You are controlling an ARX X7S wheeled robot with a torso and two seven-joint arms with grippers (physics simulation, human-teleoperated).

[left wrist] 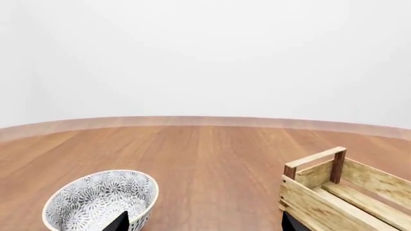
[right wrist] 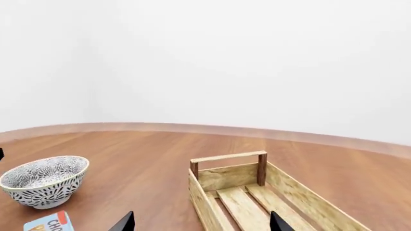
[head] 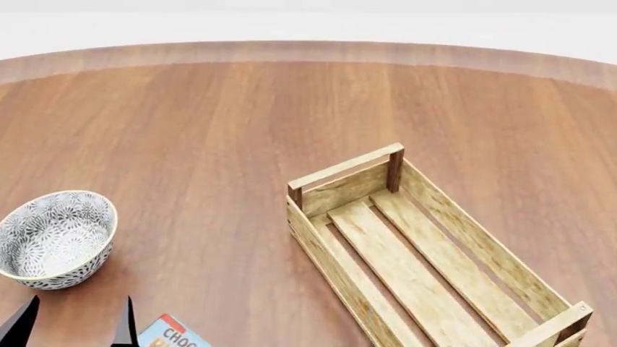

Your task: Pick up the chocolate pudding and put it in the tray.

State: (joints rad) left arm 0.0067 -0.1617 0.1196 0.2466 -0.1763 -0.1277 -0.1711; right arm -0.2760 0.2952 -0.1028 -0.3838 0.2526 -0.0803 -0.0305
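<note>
The chocolate pudding (head: 173, 335) lies flat on the wooden table at the near left, its light blue top with a red corner cut off by the frame edge; it also shows in the right wrist view (right wrist: 51, 223). The tray (head: 339, 177), a light-wood slatted crate, lies empty at centre right, running diagonally. It shows in both wrist views (left wrist: 301, 190) (right wrist: 228, 158). My left gripper (head: 72, 325) is open and empty, just left of the pudding and in front of the bowl; its fingertips (left wrist: 119, 222) show in its wrist view. My right gripper (right wrist: 201, 224) is open and empty, its jaws standing wide before the tray's near end.
A grey-white patterned bowl (head: 58, 238) stands at the left, behind the pudding; it also shows in the wrist views (left wrist: 103, 199) (right wrist: 45, 180). The round table's far edge (head: 308, 50) curves across the back, with a white wall behind it.
</note>
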